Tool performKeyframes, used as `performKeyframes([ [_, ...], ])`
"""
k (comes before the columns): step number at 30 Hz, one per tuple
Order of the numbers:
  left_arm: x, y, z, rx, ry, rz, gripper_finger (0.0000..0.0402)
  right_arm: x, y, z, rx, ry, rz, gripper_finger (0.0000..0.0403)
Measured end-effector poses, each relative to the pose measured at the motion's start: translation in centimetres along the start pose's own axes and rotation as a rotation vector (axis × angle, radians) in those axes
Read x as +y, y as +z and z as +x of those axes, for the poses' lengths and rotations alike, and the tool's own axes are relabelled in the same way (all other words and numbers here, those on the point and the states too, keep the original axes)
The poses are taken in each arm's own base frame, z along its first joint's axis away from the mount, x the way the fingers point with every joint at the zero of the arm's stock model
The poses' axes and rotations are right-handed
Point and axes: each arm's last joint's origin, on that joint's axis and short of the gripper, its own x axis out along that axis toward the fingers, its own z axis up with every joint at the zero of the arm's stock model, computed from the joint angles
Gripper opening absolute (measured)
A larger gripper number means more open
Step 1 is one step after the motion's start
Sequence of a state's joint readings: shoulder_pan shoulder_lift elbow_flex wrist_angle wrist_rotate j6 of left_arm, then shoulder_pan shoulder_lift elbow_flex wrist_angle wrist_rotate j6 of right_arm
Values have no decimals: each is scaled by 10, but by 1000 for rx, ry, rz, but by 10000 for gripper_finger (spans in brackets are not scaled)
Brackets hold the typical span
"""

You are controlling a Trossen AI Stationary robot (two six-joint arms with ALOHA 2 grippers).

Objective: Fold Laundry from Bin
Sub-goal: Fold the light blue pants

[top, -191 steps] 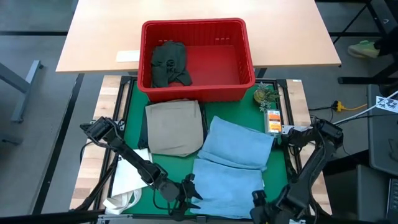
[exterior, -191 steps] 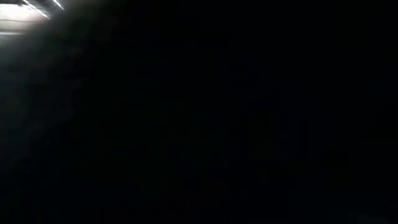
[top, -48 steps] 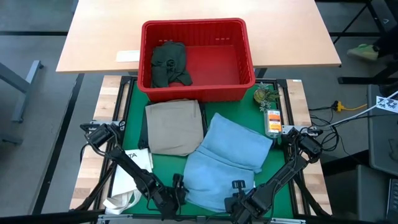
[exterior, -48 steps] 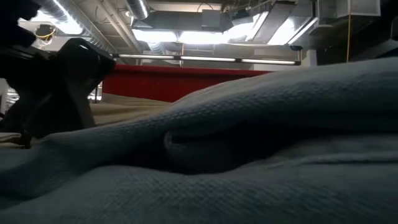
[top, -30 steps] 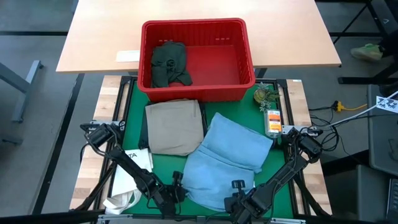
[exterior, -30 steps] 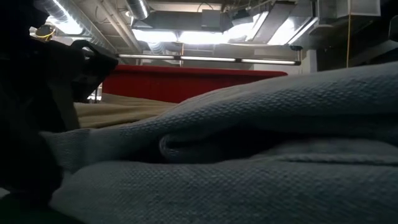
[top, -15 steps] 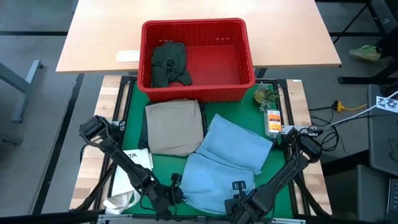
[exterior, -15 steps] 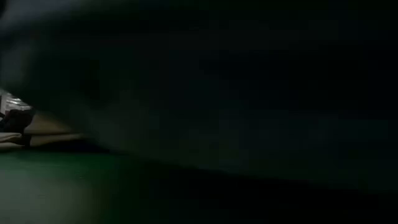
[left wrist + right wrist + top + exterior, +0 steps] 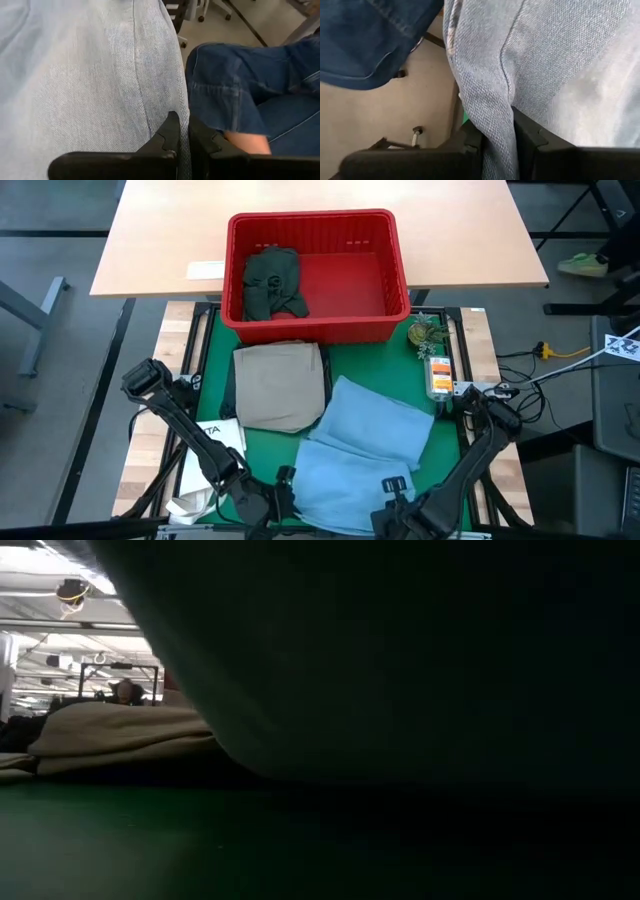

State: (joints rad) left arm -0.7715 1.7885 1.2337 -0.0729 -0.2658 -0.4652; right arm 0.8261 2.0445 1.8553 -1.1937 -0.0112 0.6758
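The light blue jeans (image 9: 352, 452) lay soft and folded between two grippers. The left gripper (image 9: 182, 142) and the right gripper (image 9: 499, 137) each pinched one edge. Beyond them sat one red bin (image 9: 316, 276) holding one dark green piece (image 9: 272, 281).

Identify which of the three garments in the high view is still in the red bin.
The dark green piece, crumpled in the bin. The khaki trousers and the light blue jeans lie on the green mat in front of it.

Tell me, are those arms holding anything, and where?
Both tools, left and right, pinch the light blue jeans at the near edge, each on a seam.
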Motion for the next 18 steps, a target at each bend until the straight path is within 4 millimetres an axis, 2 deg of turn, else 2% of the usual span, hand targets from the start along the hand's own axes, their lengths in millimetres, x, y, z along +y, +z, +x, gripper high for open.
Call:
performKeyframes([
  [5, -12, 24, -10, -14, -20, -3, 6, 21, -5, -28, -39, 80, -45, 62],
  [10, -24, 42, -19, -41, -67, -7, 7, 48, -10, -49, -151, 176, -100, 62],
  [14, -29, 53, -25, -76, -74, -12, 8, 60, -16, -58, -214, 188, -127, 62],
  [18, -18, 61, -23, -96, -37, -30, 9, 62, -20, -58, -211, 173, -134, 62],
])
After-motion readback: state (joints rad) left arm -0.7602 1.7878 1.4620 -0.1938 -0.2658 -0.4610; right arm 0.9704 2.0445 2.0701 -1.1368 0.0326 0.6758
